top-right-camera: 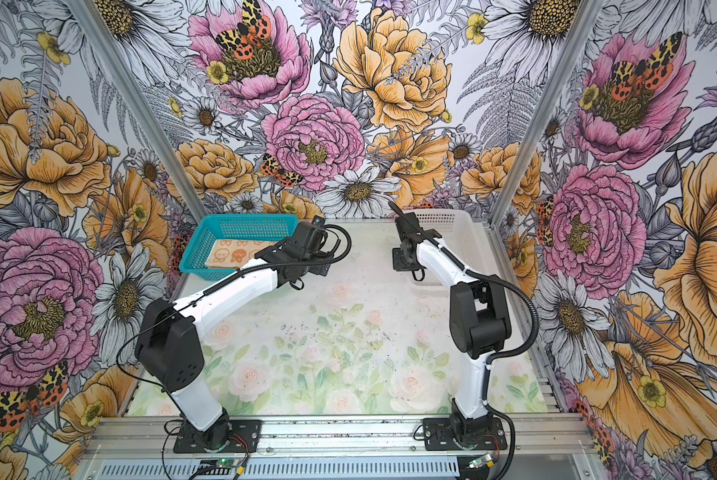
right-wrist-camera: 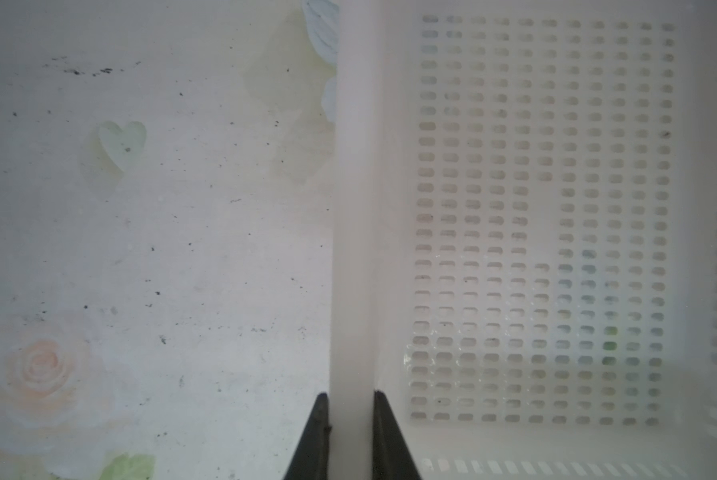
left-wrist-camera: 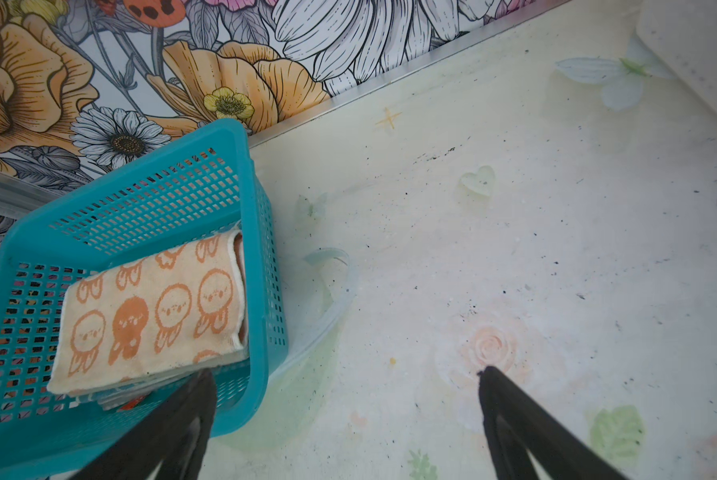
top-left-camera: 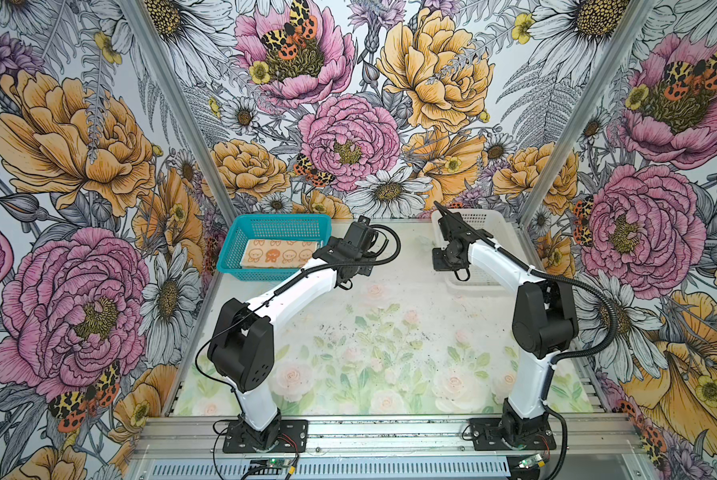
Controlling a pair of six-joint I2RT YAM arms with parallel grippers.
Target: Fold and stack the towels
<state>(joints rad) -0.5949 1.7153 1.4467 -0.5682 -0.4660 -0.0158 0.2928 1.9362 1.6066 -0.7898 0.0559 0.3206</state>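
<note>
In both top views the wrists cover the fingers of both arms, so only the wrist views tell their state. The white basket [right-wrist-camera: 354,208] is washed out and blurred in the right wrist view, its far side cut off; no cloth can be made out on its perforated floor.

Over the printed table [top-left-camera: 369,332], the left gripper [left-wrist-camera: 346,372] stands spread wide and holds nothing. One fingertip [left-wrist-camera: 207,378] shows in front of the teal basket's near wall and the other over bare table (whether the first touches the plastic cannot be told). The right gripper [right-wrist-camera: 352,411] is drawn in narrow, clamped on the white basket's side wall, one finger outside and one inside.

The peach towel [left-wrist-camera: 153,307] lies folded in the teal basket [left-wrist-camera: 149,174], at the back on the left, just beside the left gripper and well apart from the right one. Under it peek paler folded edges [left-wrist-camera: 111,397] with a speck of orange-red; their prints are hidden.
</note>
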